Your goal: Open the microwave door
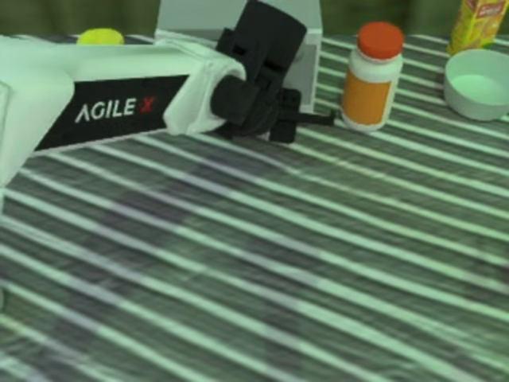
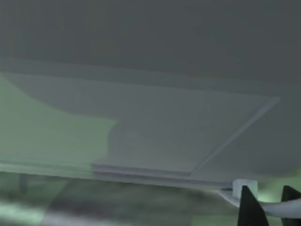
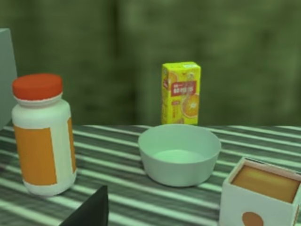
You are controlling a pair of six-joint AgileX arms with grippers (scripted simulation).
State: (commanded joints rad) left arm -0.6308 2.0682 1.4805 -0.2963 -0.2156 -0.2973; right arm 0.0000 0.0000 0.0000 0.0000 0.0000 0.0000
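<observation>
Where the left arm reaches across the far part of the desk [image 1: 262,263], its left claw [image 1: 274,119] sits hard against the front of the microwave [image 1: 306,48]; the left wrist view shows two dark fingertips [image 2: 248,207] set apart around a pale curved part, apparently the handle [image 2: 244,188], under the microwave door [image 2: 155,136].

- Claw state: fingers parted, not visibly clamped.
- Door: a pale panel edge stands off the body in the wrist view; whether it is ajar cannot be told.
- Right arm: parked off to the right; only a dark fingertip shows in its own wrist view.

Risks, judged:
- Fingers may slip off the thin handle if pulled without closing.
- A swinging door or claw could knock the bottle, which stands just beside it.

Containers:
- White bottle [image 1: 372,76], orange label, red cap on; contents hidden.
- Pale bowl [image 1: 475,79], appears empty.
- Yellow juice carton [image 3: 181,92], sealed, behind the bowl.
- White open-topped box [image 3: 261,193], orange-brown fill.
- Yellow item [image 1: 99,36], left of microwave, unidentified.
</observation>
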